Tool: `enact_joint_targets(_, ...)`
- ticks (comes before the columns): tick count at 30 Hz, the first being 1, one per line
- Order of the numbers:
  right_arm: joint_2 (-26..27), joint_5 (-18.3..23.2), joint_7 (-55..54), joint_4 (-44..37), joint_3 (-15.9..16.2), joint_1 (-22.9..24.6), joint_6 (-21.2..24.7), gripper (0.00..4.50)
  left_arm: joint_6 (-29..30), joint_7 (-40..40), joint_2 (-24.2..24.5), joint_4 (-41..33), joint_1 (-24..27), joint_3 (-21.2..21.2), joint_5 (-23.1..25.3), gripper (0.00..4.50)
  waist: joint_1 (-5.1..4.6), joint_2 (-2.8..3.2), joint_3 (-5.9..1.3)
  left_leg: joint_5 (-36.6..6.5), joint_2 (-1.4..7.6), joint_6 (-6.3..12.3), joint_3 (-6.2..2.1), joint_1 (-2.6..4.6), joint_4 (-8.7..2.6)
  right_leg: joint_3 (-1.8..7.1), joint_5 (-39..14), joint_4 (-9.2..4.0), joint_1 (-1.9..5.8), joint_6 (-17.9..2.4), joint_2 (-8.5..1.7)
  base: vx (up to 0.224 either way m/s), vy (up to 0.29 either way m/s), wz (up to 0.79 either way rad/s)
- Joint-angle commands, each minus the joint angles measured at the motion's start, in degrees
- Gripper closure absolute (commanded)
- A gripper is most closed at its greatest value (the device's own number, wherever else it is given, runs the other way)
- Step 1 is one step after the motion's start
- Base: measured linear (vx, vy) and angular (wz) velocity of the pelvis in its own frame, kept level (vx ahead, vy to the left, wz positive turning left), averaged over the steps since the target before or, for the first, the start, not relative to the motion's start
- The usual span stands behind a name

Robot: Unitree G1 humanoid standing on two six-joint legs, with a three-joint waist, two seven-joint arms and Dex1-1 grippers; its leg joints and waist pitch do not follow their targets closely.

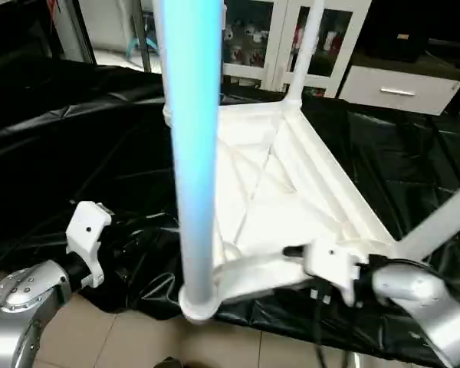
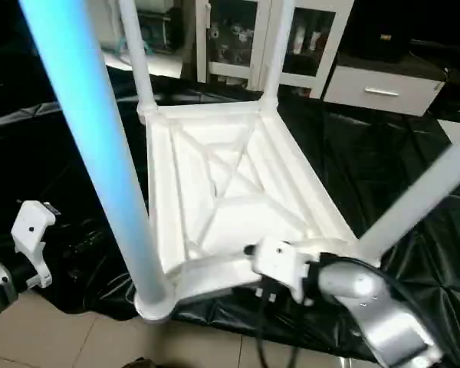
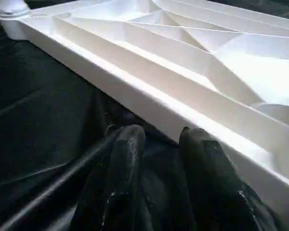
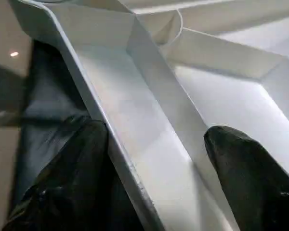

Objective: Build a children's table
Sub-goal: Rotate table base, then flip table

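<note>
White plastic square tabletop (image 2: 230, 192) lies upside down, X-ribbed underside up, on black plastic sheet (image 1: 399, 153) covering the worktop; its near-left corner reaches the sheet's near edge, above tan tiled floor (image 1: 138, 341). Four long tapered white tube legs stand in the corner sockets: near-left leg (image 1: 193, 153) fills the foreground w/ a bluish cast, near-right leg (image 2: 418, 199) slants off toward the right edge, far-right leg (image 1: 305, 46) and far-left leg (image 2: 135, 54) rise at the far corners. Right gripper (image 4: 154, 183): jaws wide apart, straddling the tabletop's near rim wall, one black finger (image 4: 62, 183) outside over the sheet, the other inside the ribbed bay; contact w/ the rim cannot be told. Left gripper (image 3: 164, 163): fingers part-open w/ a narrow gap, empty, over the sheet just beside the tabletop's left edge, not touching it. White cabinets w/ glass doors (image 1: 253, 38) stand behind the worktop.
</note>
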Motion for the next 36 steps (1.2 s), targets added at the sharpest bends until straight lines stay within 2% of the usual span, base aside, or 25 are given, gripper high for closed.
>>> enact_joint_targets(1, 1.77, -3.12, -4.6, 3.65, 0.0, -2.45, -1.16, 0.95, 0.65, 0.12, 0.58, -1.37, 0.17, 0.51, -0.39, 2.94, -0.28, 0.47, -2.49, -18.9, 3.32, -0.71, -1.4, 1.44, -4.86, 2.56, -11.62, -4.6, 1.11, -10.21, -3.56, 0.0, 0.0, 0.0)
enact_joint_targets(6, 8.77, -8.16, -13.51, 12.27, 0.9, -7.99, -3.87, 0.95, 0.05, 1.71, 0.11, -1.14, -0.07, 1.47, 0.2, 2.94, -1.04, 0.28, -2.2, -22.92, 2.99, -2.87, -1.59, 1.38, -5.04, 2.59, -19.03, -5.14, 0.68, -8.88, -3.66, 0.0, 0.0, 0.0)
enact_joint_targets(7, 10.2, -9.01, -15.39, 14.21, 0.78, -9.51, -4.2, 0.95, -0.02, 2.47, -0.02, -0.9, -0.36, 1.72, 0.54, 2.94, -1.18, 0.3, -2.18, -24.03, 3.02, -3.28, -1.59, 1.63, -4.96, 2.64, -20.4, -5.23, 0.37, -8.69, -3.73, 0.0, 0.0, 0.0)
enact_joint_targets(8, 10.68, -9.32, -16.05, 14.89, 0.75, -10.06, -4.32, 0.95, -0.03, 2.73, -0.05, -0.8, -0.48, 1.82, 0.65, 2.94, -1.27, 0.36, -2.15, -24.59, 3.02, -3.55, -1.61, 1.79, -4.98, 2.69, -21.36, -5.38, 0.35, -8.29, -3.67, 0.0, 0.0, 0.0)
enact_joint_targets(10, 14.92, -9.08, -19.61, 19.3, 0.18, -14.05, -4.95, 0.95, -0.65, 4.26, -0.22, 0.15, -1.31, 2.67, 1.47, 2.94, -1.53, 0.36, -2.11, -25.71, 2.94, -3.78, -1.62, 1.9, -4.94, 2.7, -22.23, -5.44, 0.07, -8.24, -3.59, -0.025, -0.004, 0.01)
enact_joint_targets(12, 17.9, -8.66, -21.42, 22.19, -0.06, -16.48, -5.67, 0.95, -0.84, 4.98, -0.36, 0.54, -1.66, 3.2, 1.69, 2.94, -1.86, 0.41, -2.25, -25.44, 2.88, -4.21, -1.86, 1.47, -5.07, 2.54, -21.89, -5.21, 0.4, -8.08, -3.6, 0.0, 0.0, 0.0)
enact_joint_targets(15, 23.16, -7.6, -23.05, 26.9, -0.24, -19.51, -7.69, 0.95, -0.16, 5.71, -0.31, -0.25, -1.21, 3.48, 1.83, 2.94, -1.97, 0.05, -2.3, -25.9, 3.04, -4.34, -1.82, 1.73, -5.14, 2.62, -20.83, -5.0, 0.08, -8.21, -3.61, 0.0, 0.0, 0.0)
enact_joint_targets(16, 23.88, -7.41, -23.17, 27.52, -0.25, -19.82, -8.17, 0.95, -0.07, 5.94, -0.33, -0.45, -1.07, 3.59, 1.87, 2.94, -1.92, 0.36, -2.36, -25.76, 3.08, -4.5, -1.75, 1.88, -5.14, 2.73, -19.55, -4.95, -0.05, -8.33, -3.56, 0.0, 0.0, 0.0)
enact_joint_targets(18, 26.08, -5.67, -23.47, 28.79, -1.44, -20.26, -8.89, 0.95, 0.53, 6.53, -0.7, -1.35, -0.75, 4.02, 1.16, 2.64, -1.78, 0.39, -2.62, -24.47, 3.12, -4.64, -1.52, 2.02, -5.07, 2.81, -15.36, -4.64, -0.01, -8.67, -3.32, 0.0, 0.0, 0.0)
enact_joint_targets(19, 27.97, -3.92, -24.07, 29.88, -2.8, -20.7, -9.09, 0.95, 1.78, 7.1, -1.43, -2.69, -0.52, 4.59, -0.33, 2.59, -1.87, 0.15, -2.85, -23.37, 3.09, -4.36, -1.3, 1.98, -4.99, 2.9, -11.99, -4.26, 0.05, -9.55, -3.27, 0.0, 0.0, 0.0)
enact_joint_targets(20, 28.8, -3.12, -24.42, 30.26, -3.46, -20.98, -9.44, 0.95, 3.07, 6.47, -1.75, -4.2, -0.18, 4.56, -2.14, 2.59, -1.54, 0.24, -2.93, -21.95, 3.13, -4.36, -1.39, 1.88, -5.11, 2.75, -9.75, -3.95, 0.43, -9.88, -3.23, 0.0, 0.0, 0.0)
enact_joint_targets(21, 29.31, -2.02, -24.18, 29.9, -4.14, -20.99, -9.25, 0.95, 4.61, 5.5, -1.95, -6.07, 0.28, 4.23, -4.19, 2.53, -1.5, 0.28, -3.08, -20.96, 3.16, -4.31, -1.4, 1.9, -5.07, 2.69, -8.04, -3.74, 0.44, -10.08, -3.13, 0.071, 0.015, 0.01)
enact_joint_targets(22, 29.63, -1.24, -23.99, 29.69, -4.65, -21.04, -9.36, 0.95, 5.6, 4.7, -2.14, -7.48, 0.63, 3.88, -5.7, 2.39, -1.44, -0.13, -3.18, -18.95, 3.2, -3.99, -1.32, 1.75, -5.06, 2.53, -4.7, -3.42, 0.73, -10.4, -2.96, 0.0, 0.0, 0.0)
enact_joint_targets(23, 29.51, -0.51, -23.69, 28.66, -5.21, -20.8, -9.51, 0.95, 6.63, 4.15, -2.75, -9.3, 0.89, 3.61, -7.9, 2.25, -1.25, 0.05, -3.37, -16.17, 3.14, -3.63, -1.2, 1.74, -4.87, 2.43, -0.9, -3.0, 0.95, -10.72, -2.88, 0.0, 0.0, 0.0)
enact_joint_targets(24, 29.12, 0.28, -22.97, 27.31, -5.94, -20.33, -9.42, 0.95, 7.94, 3.81, -3.3, -11.43, 1.17, 3.26, -10.52, 2.18, -1.28, -0.36, -3.38, -14.95, 3.11, -3.27, -1.02, 1.75, -4.75, 2.4, 0.58, -2.98, 0.95, -10.85, -2.78, 0.0, 0.0, 0.0)
enact_joint_targets(25, 28.05, 1.08, -21.95, 25.34, -6.8, -19.5, -8.97, 0.95, 9.35, 3.19, -3.54, -13.76, 1.63, 2.61, -13.22, 2.17, -1.05, -0.13, -3.51, -12.59, 2.99, -3.01, -0.94, 1.65, -4.52, 2.32, 3.25, -2.67, 1.25, -11.1, -2.82, 0.0, 0.0, 0.0)
enact_joint_targets(27, 26.38, 1.8, -20.55, 23.28, -7.8, -18.33, -8.47, 0.95, 10.36, 2.59, -3.44, -15.52, 1.96, 1.51, -14.69, 2.08, -1.02, -0.33, -3.42, -10.61, 2.9, -2.32, -0.82, 1.48, -4.41, 2.23, 5.15, -2.7, 1.45, -10.65, -2.67, 0.0, 0.0, 0.0)
enact_joint_targets(28, 23.57, 3.27, -17.12, 20.17, -8.66, -16.13, -6.99, 0.95, 10.92, 2.74, -3.55, -16.17, 1.56, -0.33, -13.79, 1.89, -1.17, -1.0, -3.23, -11.31, 2.83, -1.8, -0.61, 1.41, -4.46, 2.31, 3.23, -3.05, 1.58, -10.14, -2.64, 0.0, 0.0, 0.0)
enact_joint_targets(29, 20.95, 4.95, -13.36, 16.81, -9.12, -13.83, -5.35, 0.95, 11.33, 3.17, -3.85, -16.23, 0.88, -1.66, -12.49, 1.79, -0.87, -0.66, -3.01, -12.8, 2.95, -1.62, -0.69, 1.47, -4.5, 2.48, 0.27, -3.31, 1.59, -9.11, -2.84, 0.0, 0.0, 0.0)
enact_joint_targets(30, 20.17, 5.88, -12.15, 15.56, -9.3, -13.04, -4.48, 0.95, 11.58, 3.49, -3.97, -16.16, 0.56, -1.83, -12.14, 1.77, -0.72, -0.65, -2.93, -13.78, 3.0, -1.58, -0.69, 1.59, -4.61, 2.51, -1.35, -3.58, 1.67, -8.47, -2.84, 0.0, 0.0, 0.0)
enact_joint_targets(32, 17.56, 8.64, -8.51, 11.7, -9.68, -10.64, -2.17, 0.95, 12.07, 4.79, -4.29, -15.59, -0.5, -2.14, -10.69, 1.63, -0.8, -0.69, -2.78, -17.15, 3.05, -2.24, -0.93, 1.47, -4.91, 2.56, -7.64, -4.09, 1.56, -7.76, -2.99, 0.0, 0.0, 0.0)
enact_joint_targets(34, 14.95, 10.82, -5.68, 8.36, -9.78, -8.53, -0.55, 0.95, 12.0, 5.97, -4.21, -14.87, -1.36, -2.25, -9.12, 1.46, -0.74, -0.89, -2.77, -18.64, 3.19, -2.36, -1.01, 1.67, -4.85, 2.62, -10.21, -4.41, 1.4, -7.2, -3.04, 0.0, 0.0, 0.0)
enact_joint_targets(35, 14.11, 11.45, -4.89, 7.37, -9.87, -7.87, -0.09, 0.95, 12.05, 6.47, -4.14, -14.61, -1.66, -2.31, -8.54, 1.34, -0.93, -0.83, -2.49, -20.15, 3.12, -2.4, -1.13, 1.44, -5.04, 2.64, -13.03, -4.8, 1.43, -6.77, -3.05, 0.0, 0.0, 0.0)
enact_joint_targets(36, 11.75, 13.48, -2.66, 4.47, -10.19, -5.93, 1.74, 0.69, 12.45, 7.82, -3.67, -14.08, -2.41, -2.54, -7.41, 1.36, -0.87, -0.95, -2.42, -21.28, 3.12, -2.41, -1.12, 1.62, -5.01, 2.72, -16.17, -5.15, 1.17, -6.32, -3.2, 0.0, 0.0, 0.0)
